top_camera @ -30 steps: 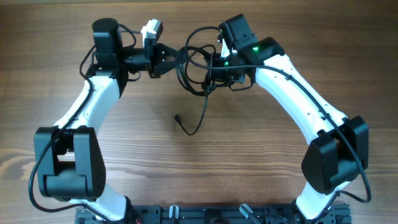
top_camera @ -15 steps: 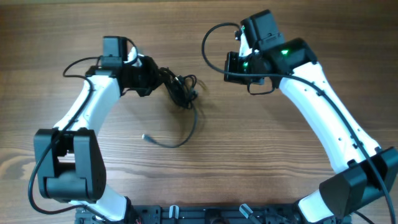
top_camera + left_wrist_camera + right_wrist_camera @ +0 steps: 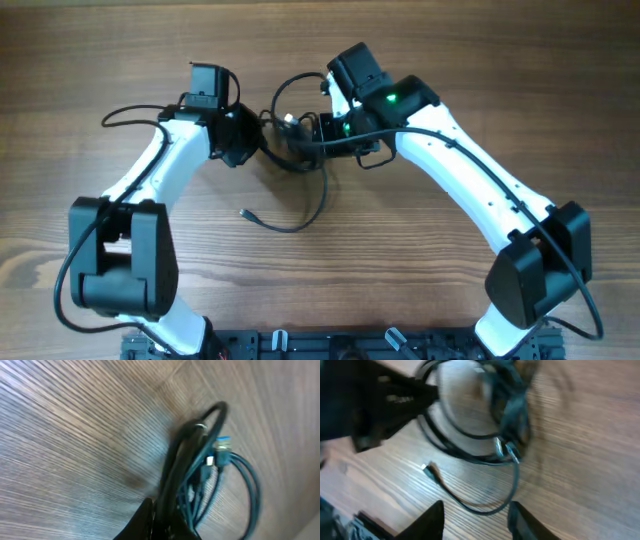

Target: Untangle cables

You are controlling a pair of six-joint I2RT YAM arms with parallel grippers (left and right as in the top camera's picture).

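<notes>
The cables (image 3: 322, 195) are a tangle of thin black cords on the wooden table between my two arms. One strand trails down to a small plug (image 3: 245, 213). My left gripper (image 3: 262, 141) is shut on the bundle; in the left wrist view, the cables (image 3: 200, 467) run up out of the closed left gripper (image 3: 167, 512). My right gripper (image 3: 306, 130) hovers at the bundle's right side. In the right wrist view, the right gripper (image 3: 476, 522) is open and holds nothing. Beyond its fingertips lie the looped cables (image 3: 507, 420) and the plug (image 3: 427, 467).
The wooden table (image 3: 420, 270) stretches around the tangle. A thicker black arm wire (image 3: 130, 115) loops out left of the left arm. The arm bases and a black rail (image 3: 330, 345) line the near edge.
The right arm, which had drawn away to the right, has swung back left to the bundle, and its jaws have opened. The left gripper has come down toward the table, still holding the cables.
</notes>
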